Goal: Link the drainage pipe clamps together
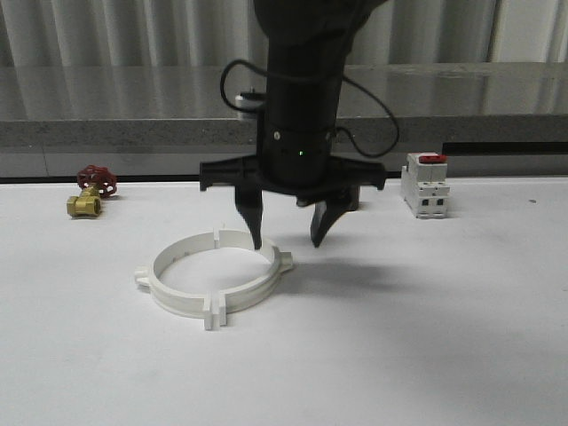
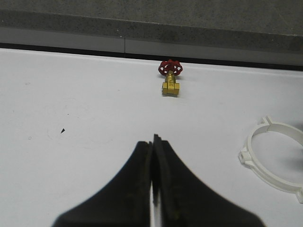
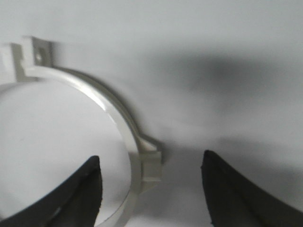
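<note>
Joined drainage pipe clamps [image 1: 213, 275] lie on white table [image 1: 426, 337] before grey wall [image 1: 106, 35].

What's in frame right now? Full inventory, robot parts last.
drainage pipe clamps: two, white half-rings, lying together as one ring on the table, centre-left, end tabs meeting at front and back
valve: one, brass body with red handwheel, far left near the table's back edge
switch: one, white boxy body with red top, standing at the right near the back edge
table: one, white surface, grey ledge behind it
right gripper: one, black, open, hanging over the ring's right side, one finger inside the ring and one outside
left gripper: one, black, shut on nothing, above bare table
</note>
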